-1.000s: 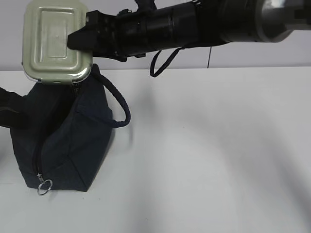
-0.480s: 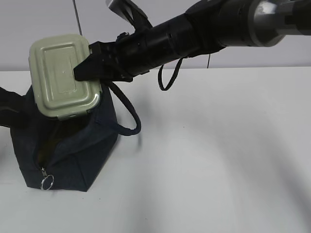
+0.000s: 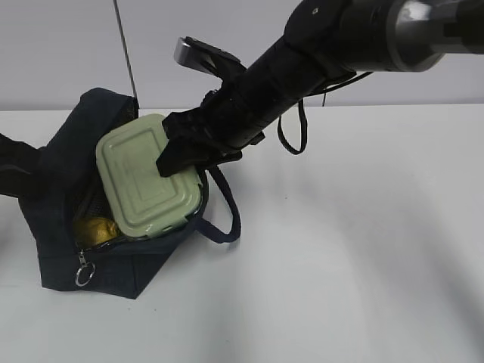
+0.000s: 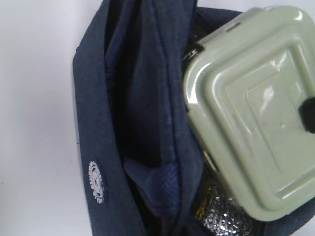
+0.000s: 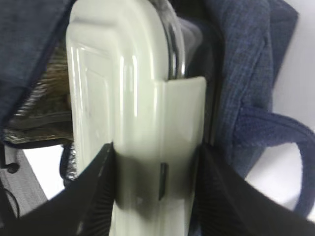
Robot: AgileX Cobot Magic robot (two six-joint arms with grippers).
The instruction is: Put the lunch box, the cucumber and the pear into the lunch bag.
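The navy lunch bag [image 3: 121, 266] stands open at the table's left. My right gripper [image 3: 178, 159] is shut on the sage-green lidded lunch box [image 3: 147, 181] and holds it tilted, partly inside the bag's mouth. In the right wrist view the black fingers [image 5: 96, 191] clamp the box [image 5: 123, 98] by its latch end. A yellow pear [image 3: 97, 231] shows inside the bag under the box. The cucumber is out of view. My left gripper [image 3: 15, 172] grips the bag's left side; in the left wrist view a fold of bag fabric [image 4: 162, 187] runs into it, beside the box [image 4: 251, 113].
The bag's loop handle [image 3: 227, 221] hangs on the right side under my right arm. The zipper's ring pull [image 3: 83, 276] lies at the bag's front corner. The silvery lining [image 4: 221, 216] shows under the box. White table [image 3: 348, 249] extends right of the bag.
My right gripper has come down and rightward with the lunch box, from above the bag into its mouth. The bag's top has spread open and the pear has come into view.
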